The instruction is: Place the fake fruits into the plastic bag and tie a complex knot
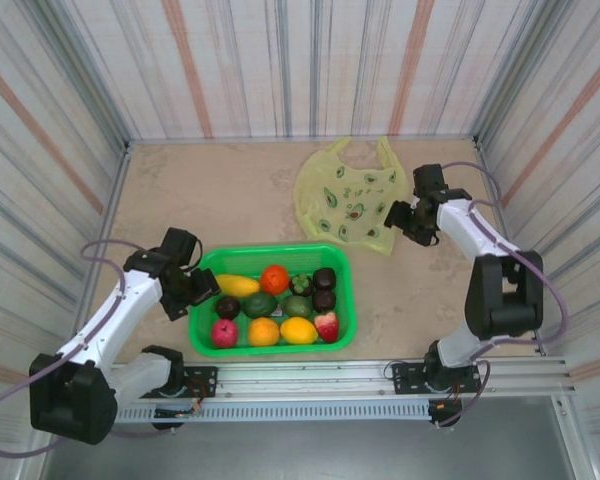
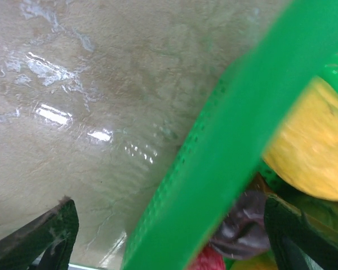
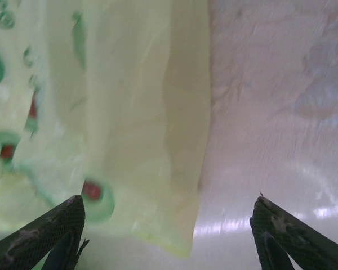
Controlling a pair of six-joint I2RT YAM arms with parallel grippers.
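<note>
Thin translucent yellow-green plastic bag, flat on desk: likely light, limp, slippery; pinch a handle loop. Right claw spread over its edge; left claw spread.

Top camera: high, above and behind my bases, tilted down and forward, far enough off to take in the whole table, green basket included. My left wrist camera: very close, aimed down at the basket's left rim, with bare table left of it. My right wrist camera: close, aimed down well behind and right of the basket, at the plastic bag edge. The top view shares the basket rim and the yellow mango with my left wrist view, and the bag with my right.
</note>
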